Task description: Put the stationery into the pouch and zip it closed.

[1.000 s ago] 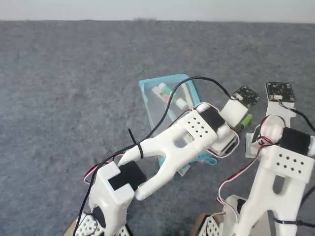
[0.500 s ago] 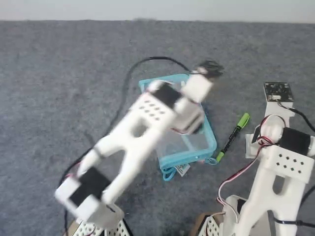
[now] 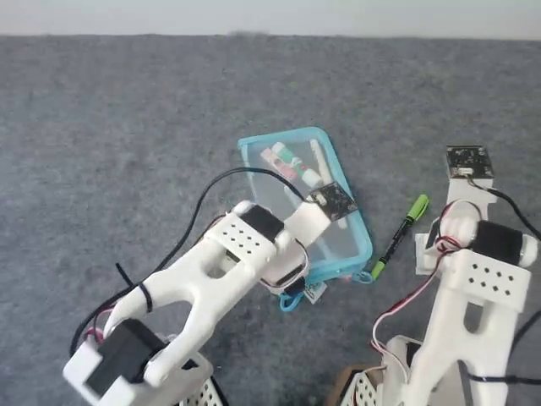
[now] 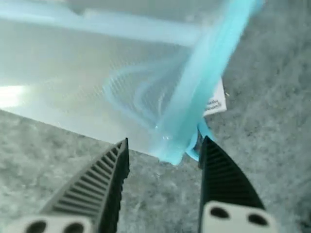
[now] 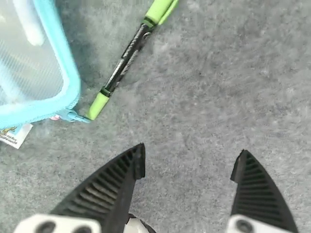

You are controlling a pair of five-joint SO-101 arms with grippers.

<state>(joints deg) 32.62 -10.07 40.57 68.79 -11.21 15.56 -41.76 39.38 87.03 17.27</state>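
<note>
A clear pouch (image 3: 325, 233) with teal edging lies mid-table, with several pens and markers inside at its far end. A black pen with green ends (image 3: 397, 237) rests on the carpet just right of the pouch, and appears as the pen (image 5: 127, 56) in the right wrist view. My left gripper (image 4: 165, 141) is open and low, its fingers straddling the pouch's near corner (image 4: 170, 148) by a white label (image 4: 214, 102). My right gripper (image 5: 192, 150) is open above bare carpet, nearer the table's front than the pen. The zipper pull (image 5: 68, 115) sits at the pouch's near right corner.
Grey carpet (image 3: 127, 127) covers the whole table. The left arm (image 3: 237, 262) slants over the pouch's near left side. The right arm (image 3: 473, 262) stands at the right edge. Open carpet lies left of and beyond the pouch.
The left arm swung from the pouch's right edge by the pen, across the pouch, to its near corner. The pen, half hidden before, now shows fully. The right arm barely shifted.
</note>
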